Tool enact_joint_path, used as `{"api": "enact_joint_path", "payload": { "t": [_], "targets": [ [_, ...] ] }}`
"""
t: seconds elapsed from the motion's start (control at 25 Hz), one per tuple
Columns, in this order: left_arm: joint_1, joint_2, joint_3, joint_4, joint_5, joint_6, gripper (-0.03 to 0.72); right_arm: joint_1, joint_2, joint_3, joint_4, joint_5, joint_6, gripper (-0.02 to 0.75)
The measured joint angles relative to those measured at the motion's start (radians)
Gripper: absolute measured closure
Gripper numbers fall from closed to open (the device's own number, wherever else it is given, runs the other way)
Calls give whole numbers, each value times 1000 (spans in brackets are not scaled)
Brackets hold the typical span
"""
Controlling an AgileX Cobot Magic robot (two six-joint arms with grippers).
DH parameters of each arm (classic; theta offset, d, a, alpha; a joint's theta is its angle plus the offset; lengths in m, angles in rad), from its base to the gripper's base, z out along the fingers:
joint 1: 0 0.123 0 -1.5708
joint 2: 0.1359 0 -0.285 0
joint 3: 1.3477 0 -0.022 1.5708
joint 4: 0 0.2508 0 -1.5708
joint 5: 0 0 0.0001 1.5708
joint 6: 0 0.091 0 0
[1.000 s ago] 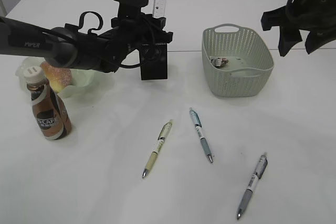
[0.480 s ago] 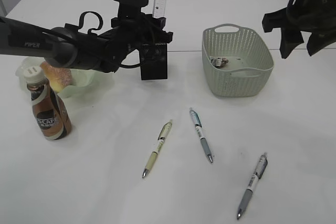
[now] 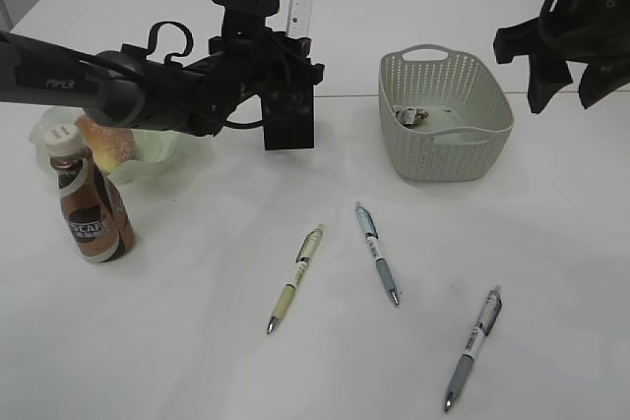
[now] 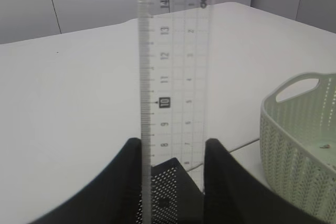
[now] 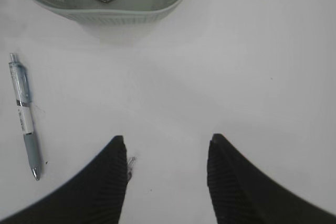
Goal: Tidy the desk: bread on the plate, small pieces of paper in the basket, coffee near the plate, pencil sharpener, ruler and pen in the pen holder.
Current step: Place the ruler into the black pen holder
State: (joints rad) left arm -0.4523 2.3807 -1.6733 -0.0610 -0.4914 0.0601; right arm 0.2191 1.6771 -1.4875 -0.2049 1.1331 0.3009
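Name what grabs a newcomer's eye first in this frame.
The left gripper holds the clear ruler upright over the black mesh pen holder at the back of the desk. In front, three pens lie loose on the white top. At the left the coffee bottle stands by the plate with the bread on it.

A clear ruler [image 4: 173, 72] stands upright over a black mesh pen holder [image 3: 288, 117]. A bun [image 3: 106, 141] sits on a green glass plate [image 3: 157, 156], beside a brown coffee bottle [image 3: 89, 206].
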Motion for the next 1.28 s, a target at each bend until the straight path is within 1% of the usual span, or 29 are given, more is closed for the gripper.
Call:
{"api": "enact_joint_path", "payload": {
  "t": [0.12,0.24,0.44,0.52,0.76,0.92,1.0,1.12,1.28],
  "targets": [
    [0,0,0,0,4,0,412,0,0,0,0,2,0,372],
    [0,0,0,-25,10,0,388,0,0,0,2,4,0,372],
    [0,0,0,-74,14,0,281,0,0,0,4,4,0,372],
    [0,0,0,-91,16,0,253,0,0,0,9,4,0,372],
    [0,-8,0,-101,67,-1,235,0,0,-13,31,15,0,372],
    [0,-61,0,-102,157,-1,234,0,0,-51,49,55,0,371],
    [0,-96,0,-102,232,-1,234,0,0,-78,63,84,0,370],
    [0,-150,0,-100,371,-1,234,0,0,-116,90,97,-4,370],
    [13,-246,0,-56,584,-1,234,0,0,-164,132,103,-10,370]
  ]
}}
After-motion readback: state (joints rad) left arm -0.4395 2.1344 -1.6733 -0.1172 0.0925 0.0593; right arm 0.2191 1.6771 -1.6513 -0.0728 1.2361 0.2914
